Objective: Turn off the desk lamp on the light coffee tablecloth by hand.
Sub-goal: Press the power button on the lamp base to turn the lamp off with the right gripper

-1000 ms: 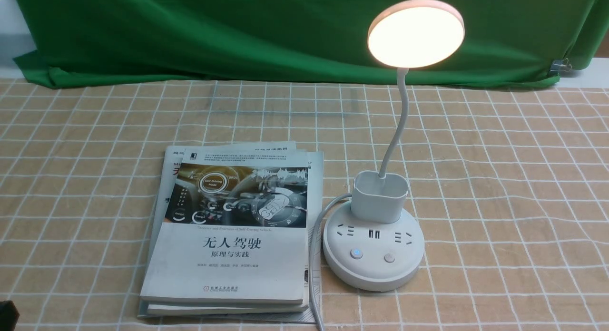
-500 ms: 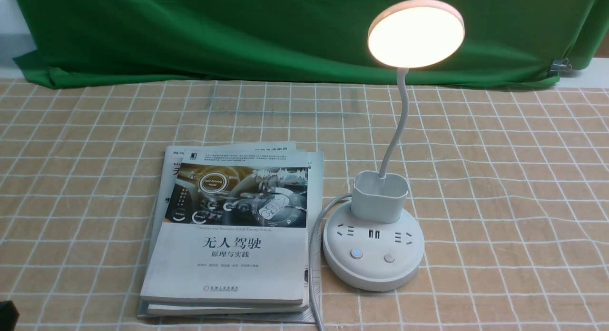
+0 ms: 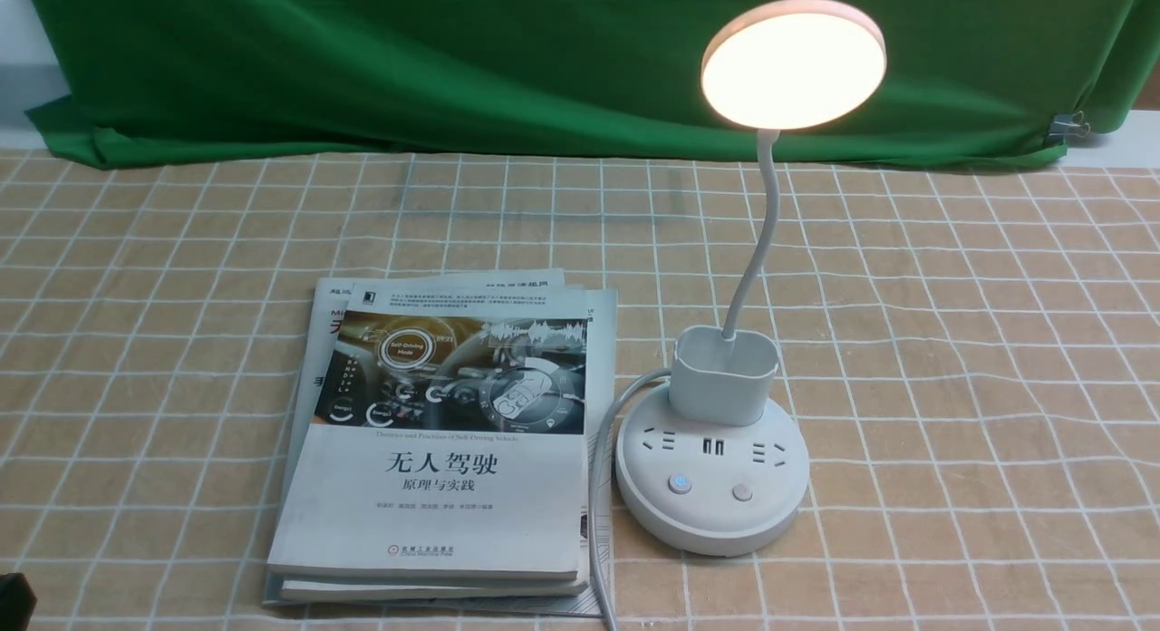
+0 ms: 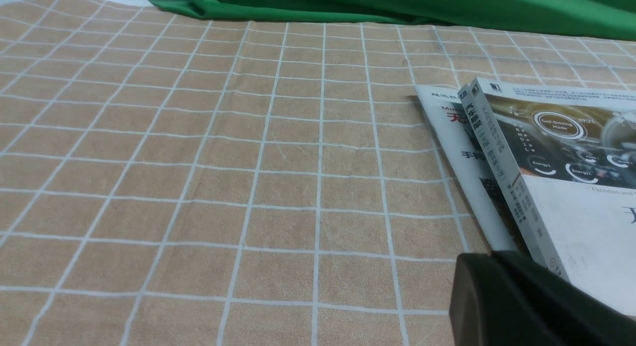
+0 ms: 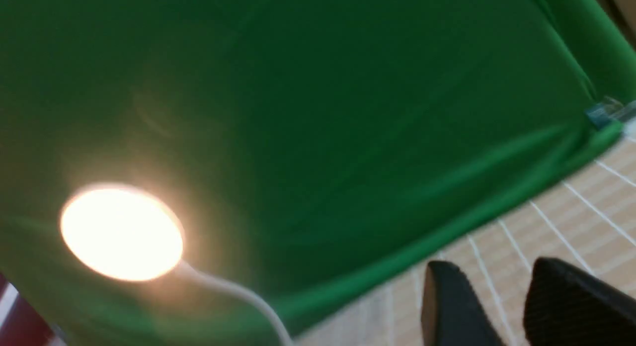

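Note:
The white desk lamp stands right of centre on the light coffee tablecloth (image 3: 952, 341), and its round head (image 3: 793, 64) is glowing warm. Its round base (image 3: 711, 513) carries sockets, a button with a blue light (image 3: 678, 483) and a plain button (image 3: 742, 492). The hand does not show in the front view. In the right wrist view my right gripper (image 5: 492, 271) is open and empty above the cloth, with the lit lamp head (image 5: 121, 231) far off. My left gripper (image 4: 489, 259) is shut on nothing, low over the cloth beside the books.
A stack of books (image 3: 444, 441) lies just left of the lamp base, with the lamp's white cord (image 3: 598, 486) running between them. A green backdrop cloth (image 3: 453, 60) hangs along the far edge, held by a clip (image 3: 1069, 123) at the right.

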Controlling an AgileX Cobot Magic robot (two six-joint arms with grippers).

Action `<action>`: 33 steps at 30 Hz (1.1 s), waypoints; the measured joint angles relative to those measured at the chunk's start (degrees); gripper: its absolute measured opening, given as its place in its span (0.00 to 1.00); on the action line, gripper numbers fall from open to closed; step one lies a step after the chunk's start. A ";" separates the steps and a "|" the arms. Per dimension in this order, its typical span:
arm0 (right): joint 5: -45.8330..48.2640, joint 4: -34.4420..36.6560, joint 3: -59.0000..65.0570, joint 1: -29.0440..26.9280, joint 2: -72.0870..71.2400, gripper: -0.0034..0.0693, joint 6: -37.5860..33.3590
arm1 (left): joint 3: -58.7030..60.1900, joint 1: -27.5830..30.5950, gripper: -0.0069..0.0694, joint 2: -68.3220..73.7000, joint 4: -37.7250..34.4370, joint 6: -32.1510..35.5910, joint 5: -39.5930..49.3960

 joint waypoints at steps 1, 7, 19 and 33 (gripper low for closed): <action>0.81 0.07 0.00 0.15 0.00 0.34 0.42 | 0.00 0.00 0.10 0.00 0.00 0.00 0.00; 18.63 0.24 -10.42 4.35 6.84 0.13 -6.11 | 0.00 0.00 0.10 0.00 0.00 0.00 0.00; 56.60 -1.29 -41.68 9.76 46.30 0.14 -21.69 | 0.00 0.00 0.10 0.00 0.00 0.00 0.00; 58.41 -4.21 -57.68 28.00 80.80 0.10 -20.54 | 0.00 0.00 0.10 0.00 0.00 0.00 0.00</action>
